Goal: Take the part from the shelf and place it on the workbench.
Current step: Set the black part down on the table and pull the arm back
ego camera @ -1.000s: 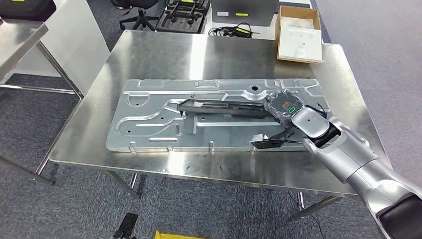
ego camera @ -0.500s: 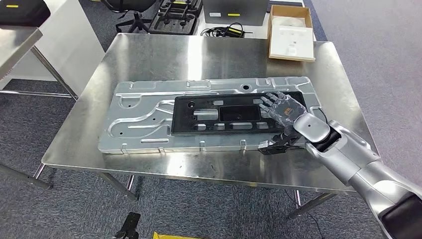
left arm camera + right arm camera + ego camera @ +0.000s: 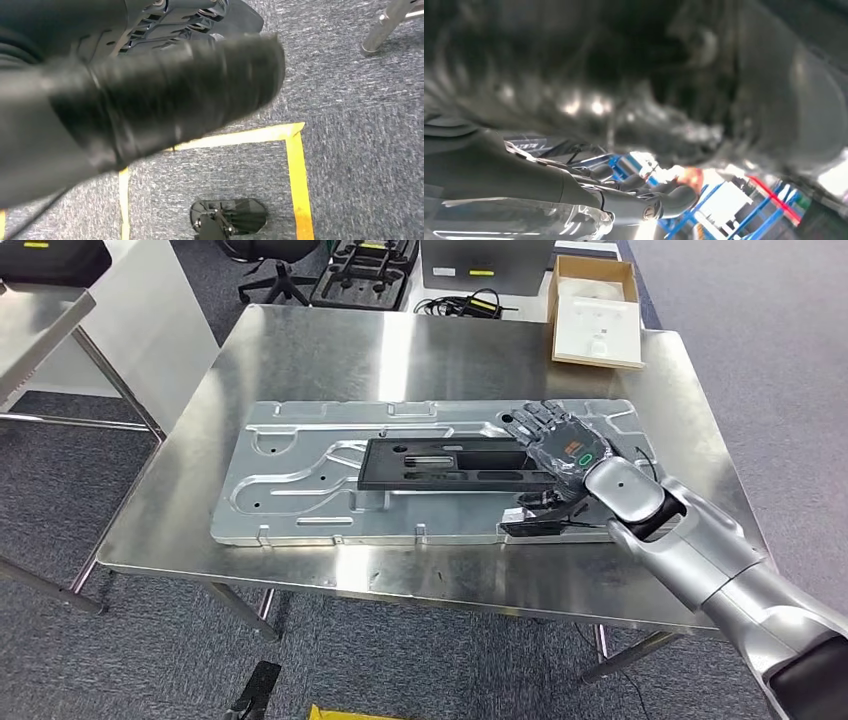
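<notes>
The right hand (image 3: 560, 445) is at the right end of the black part (image 3: 450, 462), out over the middle of the table (image 3: 330, 350). The part is a long, slotted black frame, and its long axis runs left-to-right across the table, stretching away from the hand toward the robot's left. It sits over the big stamped metal panel (image 3: 290, 470) that lies flat on the steel top; whether it rests fully on that panel or hangs tilted just above it is hard to judge. The fingers (image 3: 530, 423) are spread over the part's end, the thumb seemingly below — they look to be letting go of it, though the grip itself is hidden under the hand. The right wrist view is too blurred to settle that. The left arm hangs down toward the carpeted floor (image 3: 350, 100), its fingers' state impossible to tell. So everything turns on the right hand: the part extends leftward from the fingers, and drawing the hand away looks like what's left.
</notes>
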